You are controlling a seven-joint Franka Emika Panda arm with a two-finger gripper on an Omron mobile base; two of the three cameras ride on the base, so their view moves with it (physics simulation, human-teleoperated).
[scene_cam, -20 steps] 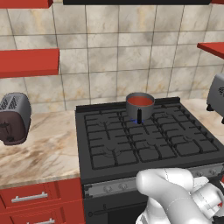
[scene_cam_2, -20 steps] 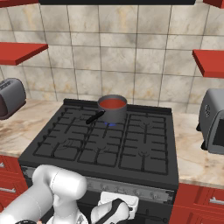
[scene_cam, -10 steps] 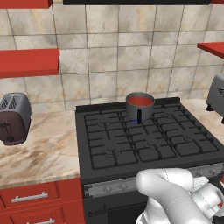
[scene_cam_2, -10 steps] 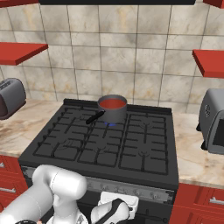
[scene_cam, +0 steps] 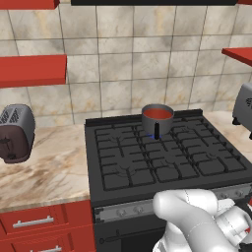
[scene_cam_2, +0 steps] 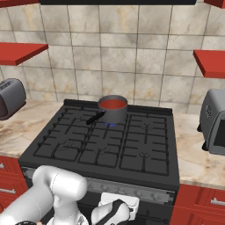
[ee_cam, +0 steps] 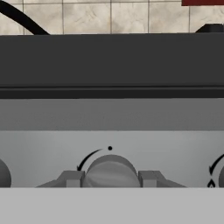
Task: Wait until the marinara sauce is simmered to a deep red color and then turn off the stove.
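On the wide black gas stove (scene_cam: 157, 157), the red marinara sauce (scene_cam: 157, 113) sits at the rear, while the claw (ee_cam: 111, 178) pinches a stiff round grey knob (ee_cam: 111, 171) by its sides, likely slippery.

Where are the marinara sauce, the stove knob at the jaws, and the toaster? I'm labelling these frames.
marinara sauce (scene_cam_2: 113, 104): right base view, middle of the red surface.
stove knob (ee_cam: 111, 172): hand view, its rounded front face.
toaster (scene_cam: 15, 133): left base view, its side panel.
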